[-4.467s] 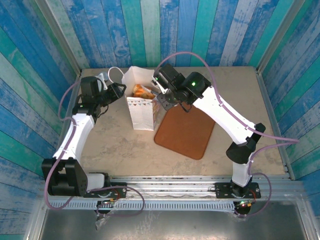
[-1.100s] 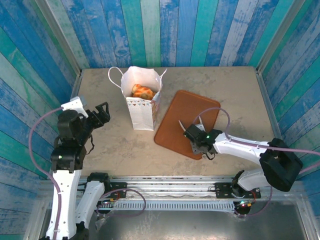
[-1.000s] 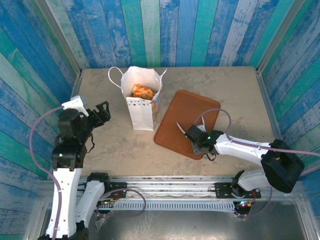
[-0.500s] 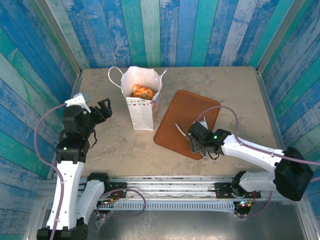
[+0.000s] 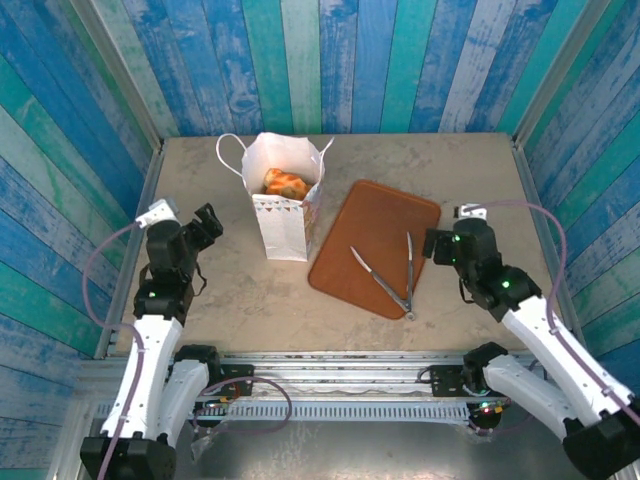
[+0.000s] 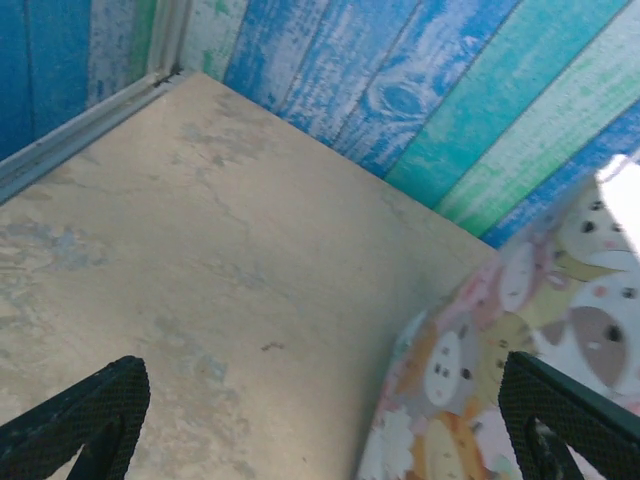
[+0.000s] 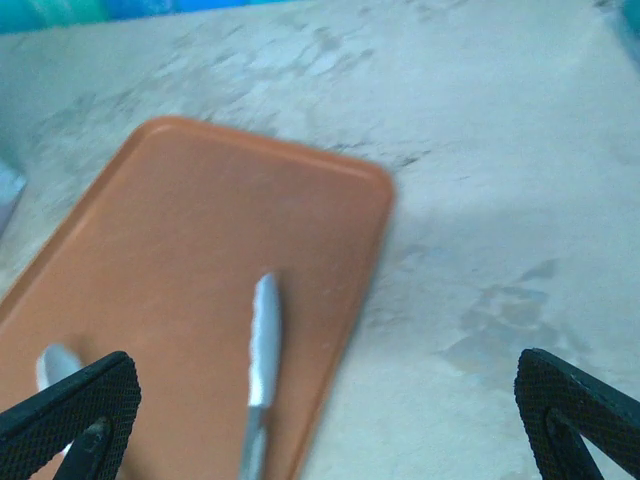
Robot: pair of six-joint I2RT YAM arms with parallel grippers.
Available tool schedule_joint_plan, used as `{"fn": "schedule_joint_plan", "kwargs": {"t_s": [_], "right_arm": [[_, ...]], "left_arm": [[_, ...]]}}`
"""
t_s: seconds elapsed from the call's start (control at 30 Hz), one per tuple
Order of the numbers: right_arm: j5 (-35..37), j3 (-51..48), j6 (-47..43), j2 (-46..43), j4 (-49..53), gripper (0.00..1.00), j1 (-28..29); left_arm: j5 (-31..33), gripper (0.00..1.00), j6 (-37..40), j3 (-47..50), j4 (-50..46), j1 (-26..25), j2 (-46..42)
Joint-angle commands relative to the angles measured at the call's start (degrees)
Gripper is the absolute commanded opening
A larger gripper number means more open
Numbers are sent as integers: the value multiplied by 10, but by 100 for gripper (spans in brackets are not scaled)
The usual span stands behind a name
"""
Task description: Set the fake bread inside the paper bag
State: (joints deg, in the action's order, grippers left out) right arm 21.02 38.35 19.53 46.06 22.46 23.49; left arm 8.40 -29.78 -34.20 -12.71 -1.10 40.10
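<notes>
The white paper bag (image 5: 283, 215) stands upright at the back left of the table, and golden-brown fake bread (image 5: 285, 183) shows inside its open top. My left gripper (image 5: 207, 222) hovers open to the left of the bag, apart from it. In the left wrist view the bag's patterned side (image 6: 505, 370) lies to the right between my open left gripper's (image 6: 320, 435) fingers (image 6: 85, 415). My right gripper (image 5: 433, 246) is open beside the brown tray's right edge, holding nothing. In the right wrist view, my right gripper (image 7: 320, 425) looks down at the tray (image 7: 190, 250).
Metal tongs (image 5: 392, 272) lie spread on the flat brown tray (image 5: 370, 215), one tip also seen in the right wrist view as a tong blade (image 7: 263, 335). Blue plank walls close in the table on three sides. A metal rail (image 5: 340, 360) runs along the near edge.
My right gripper has opened, left the tongs lying on the tray and pulled back to the right. My left arm has shifted slightly away from the bag.
</notes>
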Motion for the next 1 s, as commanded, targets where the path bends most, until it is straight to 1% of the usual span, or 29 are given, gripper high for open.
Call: {"fn": "schedule_joint_plan", "kwargs": {"t_s": [0.0,0.1,0.17,0.23,0.27,0.33,0.43,0.57,0.6,0.63,0.8,0.97], "right_arm": [[23,-69,-48,-26,-105,100,-47],[36,-120,-61,-27,-175,100,-83],[36,-149,-65,-8,-221,100,-100],[37,-157,-68,26,-252,100,-112],[33,-138,-75,47,-237,100,-116],[42,-121,-102,91,-255,100,-118],[58,-134,-134,160,-344,100,-120],[55,-158,-153,245,-472,100,-124],[41,-141,-159,256,-453,100,-125],[35,-136,-170,266,-465,100,-125],[-9,-143,-223,306,-575,100,-126],[-43,-160,-259,337,-666,100,-127]], "left_arm": [[58,94,18,61,122,2,-15],[81,94,15,130,220,2,-20],[100,94,6,155,260,2,-11],[112,94,7,166,279,2,12],[115,94,12,167,288,2,27],[121,94,25,169,303,2,60],[131,94,52,172,336,2,110],[139,94,94,184,406,2,158],[139,94,105,187,423,2,168],[137,94,115,189,439,2,177],[110,94,150,201,516,2,227],[67,94,190,218,612,2,272]]}}
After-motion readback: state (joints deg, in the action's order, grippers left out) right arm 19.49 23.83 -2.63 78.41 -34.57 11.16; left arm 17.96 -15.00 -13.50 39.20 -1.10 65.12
